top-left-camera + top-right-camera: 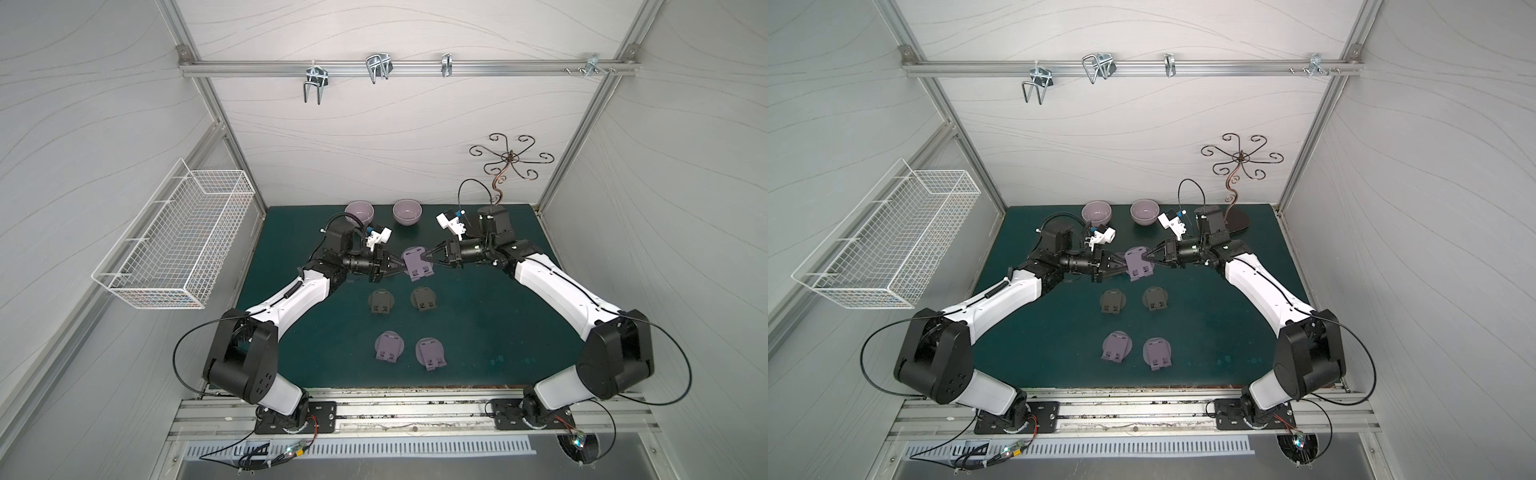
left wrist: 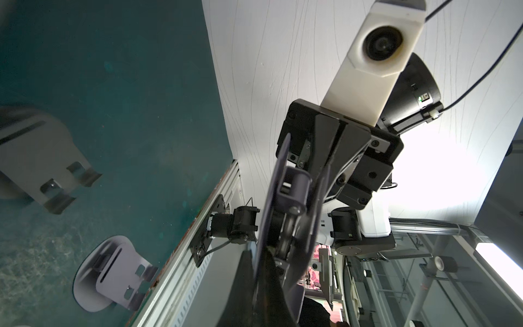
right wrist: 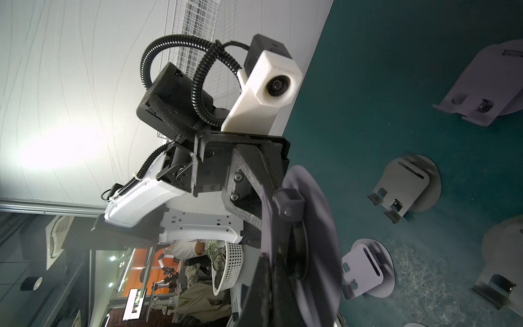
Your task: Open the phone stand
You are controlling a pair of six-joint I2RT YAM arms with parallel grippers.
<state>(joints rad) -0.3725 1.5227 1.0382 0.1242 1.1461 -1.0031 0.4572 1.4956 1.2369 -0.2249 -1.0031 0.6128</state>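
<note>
Nearest you, two purple stands (image 1: 390, 348) lay on the desk (image 1: 478, 324), with two black stands (image 1: 381, 302) just behind them. Past those, the phone stand (image 1: 417, 272) was held between your claws. The left claw (image 1: 402, 270) was clamped on its left edge, and the right claw (image 1: 424, 258) was clamped on its right side. Two bowls (image 1: 360, 211) stood farthest back.

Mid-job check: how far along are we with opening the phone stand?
Done: the purple phone stand is gripped from both sides, apparently raised off the mat. In hand: left gripper and right gripper are both shut on it; the left wrist view shows its two plates only narrowly parted at the hinge. Left: spreading it fully. Two dark stands and two purple stands lie untouched on the mat.
</note>
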